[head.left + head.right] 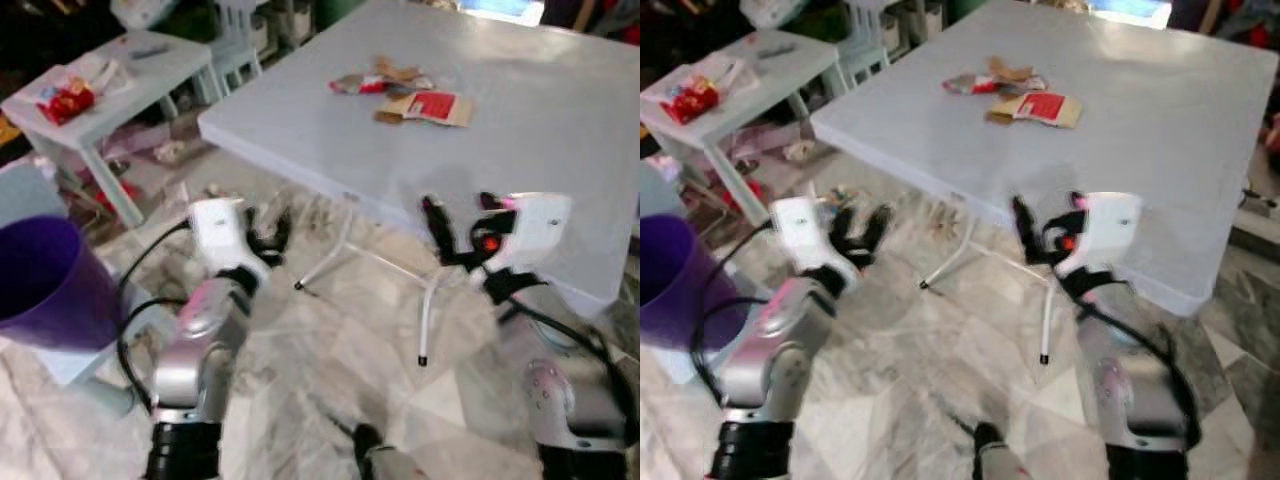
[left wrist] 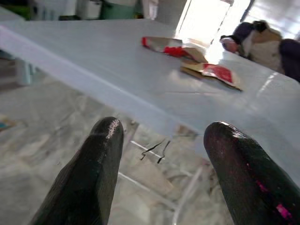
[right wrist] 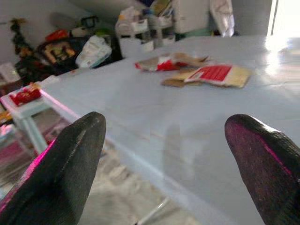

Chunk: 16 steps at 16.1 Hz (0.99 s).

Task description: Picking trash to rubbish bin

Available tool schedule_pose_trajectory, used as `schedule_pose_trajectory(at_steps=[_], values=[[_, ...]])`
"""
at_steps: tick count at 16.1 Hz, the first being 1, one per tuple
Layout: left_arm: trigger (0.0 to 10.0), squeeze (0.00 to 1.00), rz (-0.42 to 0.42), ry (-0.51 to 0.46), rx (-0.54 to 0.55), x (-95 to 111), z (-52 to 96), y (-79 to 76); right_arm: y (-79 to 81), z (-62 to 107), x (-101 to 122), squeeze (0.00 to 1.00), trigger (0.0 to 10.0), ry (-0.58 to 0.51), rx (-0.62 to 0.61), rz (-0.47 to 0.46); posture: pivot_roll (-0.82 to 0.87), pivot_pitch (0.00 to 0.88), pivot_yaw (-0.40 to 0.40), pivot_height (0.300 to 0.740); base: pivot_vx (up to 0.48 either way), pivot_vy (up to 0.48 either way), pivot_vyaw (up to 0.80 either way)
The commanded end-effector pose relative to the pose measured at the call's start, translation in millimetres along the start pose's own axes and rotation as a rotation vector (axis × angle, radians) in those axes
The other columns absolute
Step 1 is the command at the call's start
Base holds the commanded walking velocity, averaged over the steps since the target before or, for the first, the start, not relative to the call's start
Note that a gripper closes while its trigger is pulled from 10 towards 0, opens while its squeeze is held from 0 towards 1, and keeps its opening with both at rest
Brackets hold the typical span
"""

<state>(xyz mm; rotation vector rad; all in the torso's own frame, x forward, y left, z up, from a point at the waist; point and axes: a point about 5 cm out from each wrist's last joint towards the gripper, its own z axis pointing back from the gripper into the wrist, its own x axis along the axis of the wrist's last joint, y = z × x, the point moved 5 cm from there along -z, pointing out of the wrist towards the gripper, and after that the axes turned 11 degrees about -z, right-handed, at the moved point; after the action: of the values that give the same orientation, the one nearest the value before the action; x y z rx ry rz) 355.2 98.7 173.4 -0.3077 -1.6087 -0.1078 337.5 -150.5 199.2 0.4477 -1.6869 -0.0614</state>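
The left gripper (image 1: 268, 232) hangs at lower left of the head views, below the table (image 1: 540, 120) edge and over the marble floor (image 1: 330, 370); its fingers (image 2: 89, 178) stand well apart, holding and touching nothing. The right gripper (image 1: 458, 225) sits at centre right, at the table's near edge, fingers (image 3: 70, 164) spread wide and empty. The trash (image 1: 405, 92), torn red and brown card wrappers, lies on the table top in the upper middle of the frame, well apart from both grippers. A purple bin (image 1: 45, 280) stands at the left edge. A small white table (image 1: 120, 70) with a red packet (image 1: 66, 100) occupies the upper left.
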Motion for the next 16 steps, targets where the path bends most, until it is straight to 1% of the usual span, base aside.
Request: schedule_pose_trajectory(at_steps=[1,6,13,14,16], values=[[10.0,0.00,-0.008,0.017,0.029,-3.7,2.4,9.5,5.8,0.0,-0.2,0.54,10.0,-0.002,0.012,-0.005,-0.06,0.157,0.053,0.740,0.000,0.000,-0.80],[10.0,0.00,-0.004,0.020,0.032,-4.2,2.0,9.8,5.7,-0.4,0.5,0.54,10.0,-0.003,0.015,-0.003,-0.06,0.154,0.050,0.740,0.000,0.000,-0.80],[10.0,0.00,0.017,0.030,0.053,-5.6,1.2,14.5,5.7,-1.0,0.9,0.54,10.0,-0.007,0.014,-0.004,-0.06,0.154,0.051,0.740,0.000,0.000,-0.80],[10.0,0.00,0.017,0.030,0.053,-5.7,1.2,14.7,5.4,-0.6,1.2,0.54,10.0,-0.010,0.013,-0.007,-0.06,0.154,0.051,0.740,0.000,0.000,-0.59],[10.0,0.00,0.037,0.032,0.054,-6.1,1.1,15.0,5.3,-0.4,1.9,0.54,10.0,-0.013,0.012,-0.004,-0.07,0.157,0.051,0.740,0.000,0.000,0.00]])
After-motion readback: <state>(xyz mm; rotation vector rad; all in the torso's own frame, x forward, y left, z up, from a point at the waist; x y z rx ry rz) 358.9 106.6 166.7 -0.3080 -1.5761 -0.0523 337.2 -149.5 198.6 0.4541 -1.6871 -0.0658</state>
